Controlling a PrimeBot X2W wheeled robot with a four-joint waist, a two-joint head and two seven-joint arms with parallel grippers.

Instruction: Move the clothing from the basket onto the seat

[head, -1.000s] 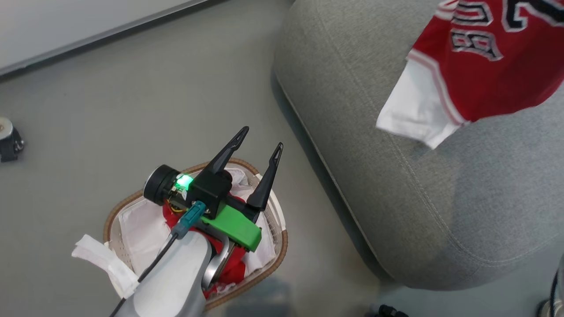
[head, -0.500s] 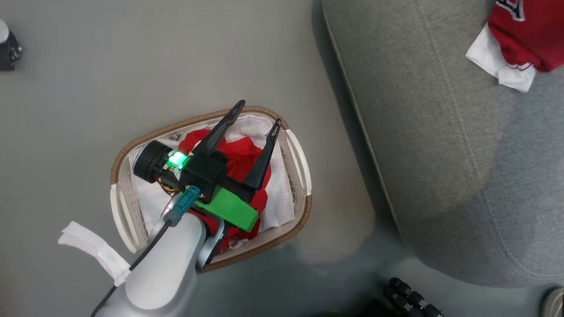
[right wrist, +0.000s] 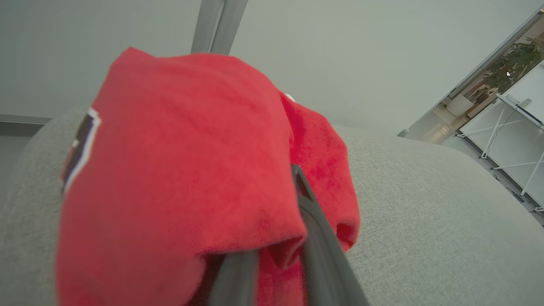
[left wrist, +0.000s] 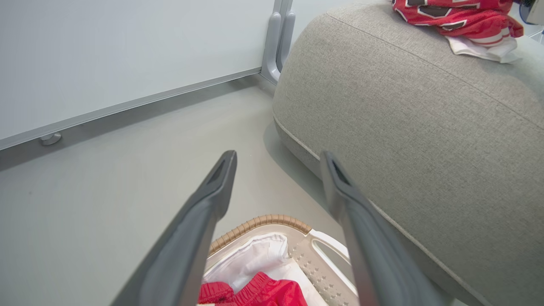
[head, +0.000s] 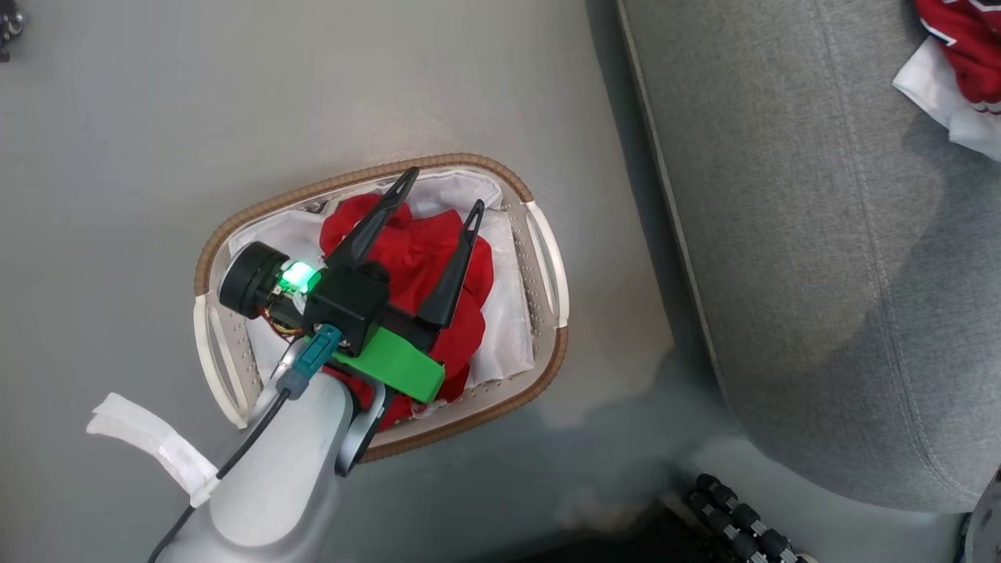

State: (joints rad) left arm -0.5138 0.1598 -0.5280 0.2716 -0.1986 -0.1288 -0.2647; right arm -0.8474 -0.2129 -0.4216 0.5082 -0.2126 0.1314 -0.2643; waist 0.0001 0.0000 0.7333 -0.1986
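My left gripper (head: pixel 443 188) (left wrist: pixel 278 156) hangs open above the basket (head: pixel 360 180) (left wrist: pixel 263 221), with nothing between its fingers. A crumpled red garment (head: pixel 422 250) (left wrist: pixel 263 293) lies in the basket on the white liner, just under those fingers. The grey seat (head: pixel 821 234) (left wrist: pixel 403 127) (right wrist: pixel 425 212) stands to the right of the basket. A red jersey (head: pixel 970 55) (left wrist: pixel 459 17) (right wrist: pixel 182 148) with white trim rests bunched on top of it. My right gripper (right wrist: pixel 276 182) is over the seat, its fingers close together, with jersey cloth draped over and between them.
The basket sits on grey floor close to the seat's rounded edge. A white wall panel with a grey baseboard (left wrist: pixel 127 106) runs behind. A black ribbed part (head: pixel 735 516) lies on the floor near the seat's front corner. White table legs (right wrist: pixel 501 140) stand beyond the seat.
The head camera has swung, so the basket sits higher in its view and the seat further right. The jersey, hanging spread out a second ago, is now bunched on the seat.
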